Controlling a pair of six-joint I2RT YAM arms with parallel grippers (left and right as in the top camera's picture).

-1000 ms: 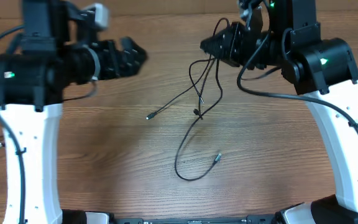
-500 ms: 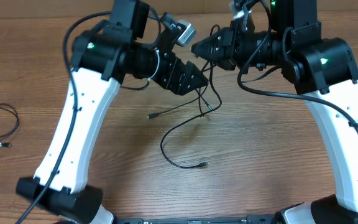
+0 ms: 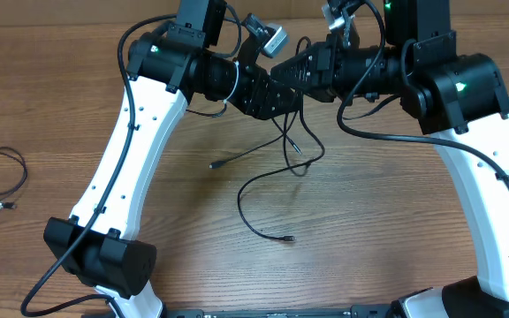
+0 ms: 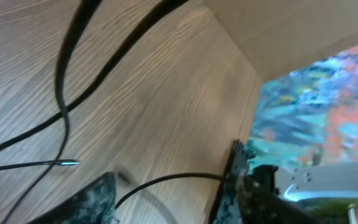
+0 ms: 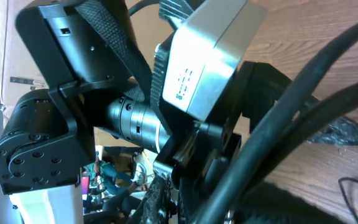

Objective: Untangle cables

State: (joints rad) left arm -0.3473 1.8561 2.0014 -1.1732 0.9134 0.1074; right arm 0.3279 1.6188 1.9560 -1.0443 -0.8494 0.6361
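At table's (image 3: 387, 238) far side: left tool (image 3: 284, 95), jaws apart, now beside right tool (image 3: 277, 71) clamped on cables (image 3: 240, 201).

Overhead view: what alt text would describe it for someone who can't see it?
Two white-and-black robot arms meet above a wooden table, left end effector and right end effector close together over thin black cables whose loose strands trail across the wood. A small cable coil lies at the table's left edge.

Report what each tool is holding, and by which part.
Right tool, shut, appears to hold the cables by their raised upper stretch; the ends trail on the table. Left tool has open jaws around one strand, gripping nothing yet.
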